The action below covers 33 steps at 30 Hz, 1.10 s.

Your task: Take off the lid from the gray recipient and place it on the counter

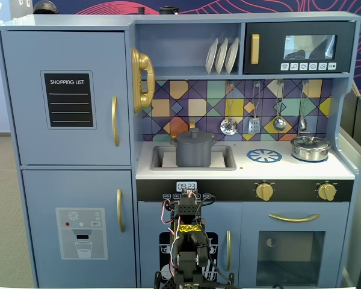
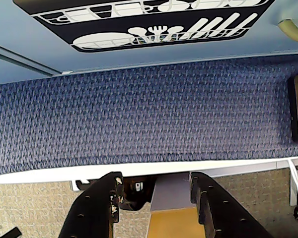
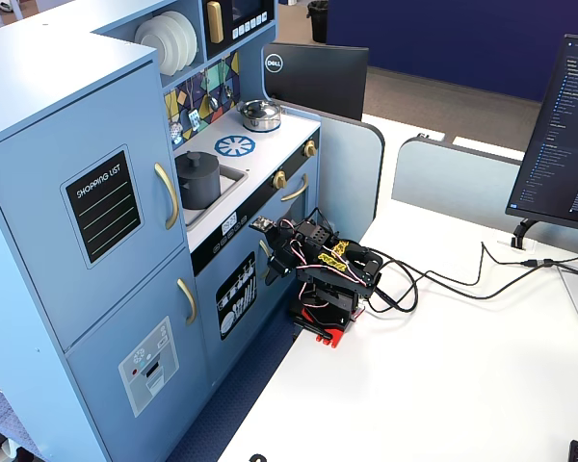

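Observation:
The gray recipient (image 1: 195,153) stands in the sink of the toy kitchen, with the dark-gray lid (image 1: 194,136) closed on top of it. In the other fixed view the recipient (image 3: 198,185) and its lid (image 3: 197,159) show the same. The white counter (image 1: 289,170) runs to the right of the sink. My arm (image 1: 186,238) is folded low in front of the kitchen, well below the counter. In the wrist view my gripper (image 2: 156,191) is open and empty, facing down at the blue carpet (image 2: 139,114).
A shiny silver pot (image 1: 310,147) sits at the counter's right, beside a blue burner print (image 1: 264,156). Utensils (image 1: 228,125) hang on the back wall. The arm (image 3: 318,279) stands on a white table (image 3: 443,385) with cables and a monitor (image 3: 559,135).

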Each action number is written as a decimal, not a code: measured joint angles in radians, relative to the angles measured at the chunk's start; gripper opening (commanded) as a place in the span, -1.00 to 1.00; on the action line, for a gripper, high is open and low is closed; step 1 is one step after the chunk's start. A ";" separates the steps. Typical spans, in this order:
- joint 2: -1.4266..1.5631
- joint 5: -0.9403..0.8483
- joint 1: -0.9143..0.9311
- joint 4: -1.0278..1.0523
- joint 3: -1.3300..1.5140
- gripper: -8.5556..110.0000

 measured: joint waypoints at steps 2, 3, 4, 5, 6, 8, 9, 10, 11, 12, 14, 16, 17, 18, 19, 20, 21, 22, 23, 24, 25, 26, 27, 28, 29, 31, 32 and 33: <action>0.000 -0.005 0.008 0.000 0.000 -0.86; 0.000 -0.008 0.015 0.000 0.000 -0.86; 0.000 -0.008 0.021 0.000 0.000 -0.86; 0.000 -0.008 0.026 0.000 0.000 -0.86; 0.000 -0.008 0.028 0.000 0.000 -0.86; 0.000 -0.008 0.025 0.000 0.000 -0.86; 0.000 -0.008 0.026 0.000 0.000 -0.86; 0.000 -0.008 0.028 0.000 0.000 -0.86; 0.000 -0.008 0.029 0.000 0.000 -0.86; 0.000 -0.008 0.028 0.000 0.000 -0.86; 0.000 -0.008 0.028 0.000 0.000 -0.86; 0.000 -0.021 0.028 0.000 0.000 -0.86; 0.000 -0.034 0.028 0.000 0.000 -0.86; 0.000 -0.044 0.028 0.000 0.002 -0.86; 0.000 -0.049 0.028 0.000 0.002 -0.86; 0.000 -0.049 0.026 0.002 -0.021 -0.86; -0.002 -0.051 0.031 0.011 -0.057 -0.86; -0.003 -0.054 0.034 0.029 -0.092 -0.86; -0.006 -0.057 0.034 0.025 -0.132 -0.86; -0.005 -0.071 0.032 0.015 -0.175 -0.86; -0.005 -0.075 0.026 -0.006 -0.221 -0.86; -0.005 -0.081 0.021 -0.034 -0.268 -0.86; -0.006 -0.092 0.021 -0.069 -0.313 -0.86; -0.014 -0.103 0.021 -0.101 -0.360 -0.86; -0.025 -0.107 0.021 -0.135 -0.407 -0.86; -0.054 -0.120 0.020 -0.212 -0.492 -0.86; -0.072 -0.118 0.020 -0.252 -0.534 -0.86; -0.092 -0.117 0.020 -0.295 -0.571 -0.85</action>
